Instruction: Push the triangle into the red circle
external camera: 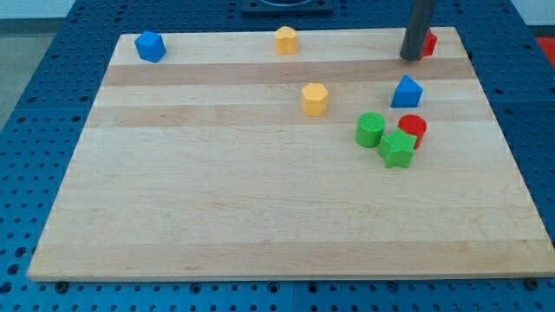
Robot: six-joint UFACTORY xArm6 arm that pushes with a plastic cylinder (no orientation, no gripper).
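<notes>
Single camera view — set high at the near edge of the wooden board [260,217], angled down and across it toward the far edge, close enough that the board nearly fills the frame.

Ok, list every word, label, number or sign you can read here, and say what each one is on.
None: no readable text anywhere in this view.
The board is plain wood with no marks.
The blue triangle, red circle and other blocks have plain coloured faces.
The rod above my tip is unmarked.
The blue mat shows only rows of holes.
</notes>
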